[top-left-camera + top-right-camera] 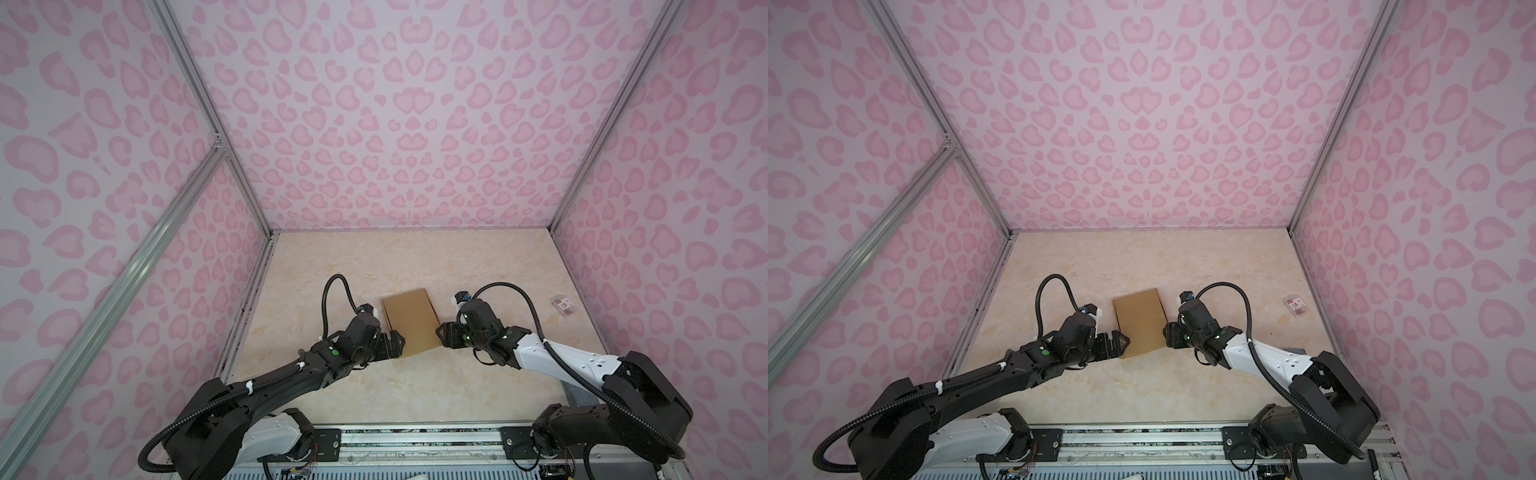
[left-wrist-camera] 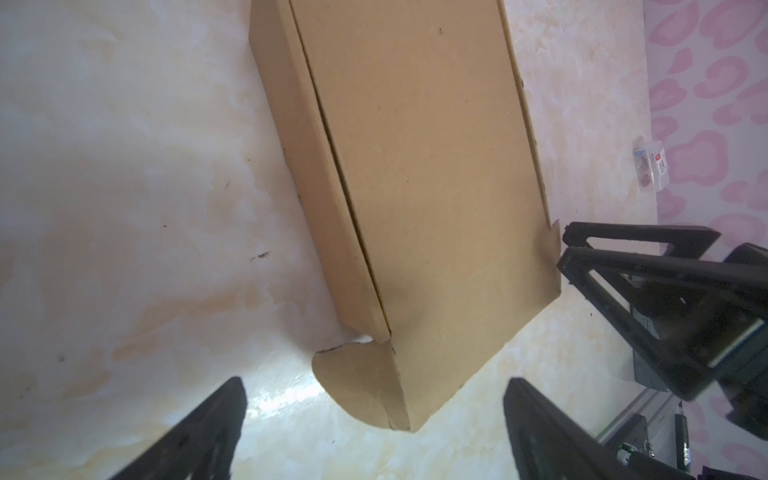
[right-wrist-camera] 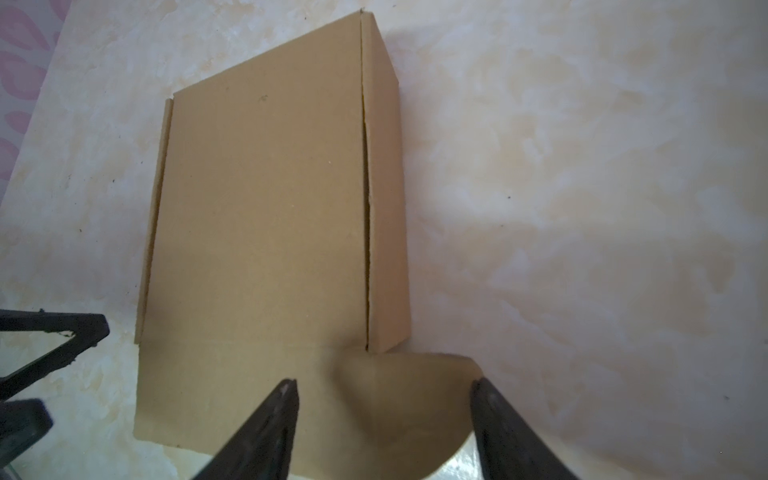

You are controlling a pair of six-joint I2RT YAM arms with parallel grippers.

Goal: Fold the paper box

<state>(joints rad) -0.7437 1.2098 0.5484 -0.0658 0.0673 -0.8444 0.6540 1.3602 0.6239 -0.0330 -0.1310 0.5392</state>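
robot cell, seen from the arms' side: the paper box (image 1: 411, 322) lies flat on the marbled tabletop (image 1: 415, 395), roughly mid-table. its long side runs away from the robot, a little skewed, and it shows in both top views (image 1: 1139, 324). the body looks closed up, w/ a narrow side wall along each long edge. the end panel nearest the robot lies out flat, w/ a rounded tab (image 2: 357, 386) sticking out at the box's near-left corner and a second rounded tab (image 3: 415, 399) at its near-right corner. the left gripper (image 2: 374, 380) sits just off the box's near-left corner, jaws spread wide and gripping nothing; in the left wrist cam the tab shows in the gap btwn the fingers. the right gripper (image 3: 383, 382) sits at the box's near-right corner, jaws apart and straddling the second tab, not pinched on it; can't tell if a fingertip touches the cardboard. the two grippers face each other across the box's near end. a small clear packet (image 1: 564, 306) w/ a red-white label lies well off to the box's right, nr the pink patterned wall (image 1: 665, 249).
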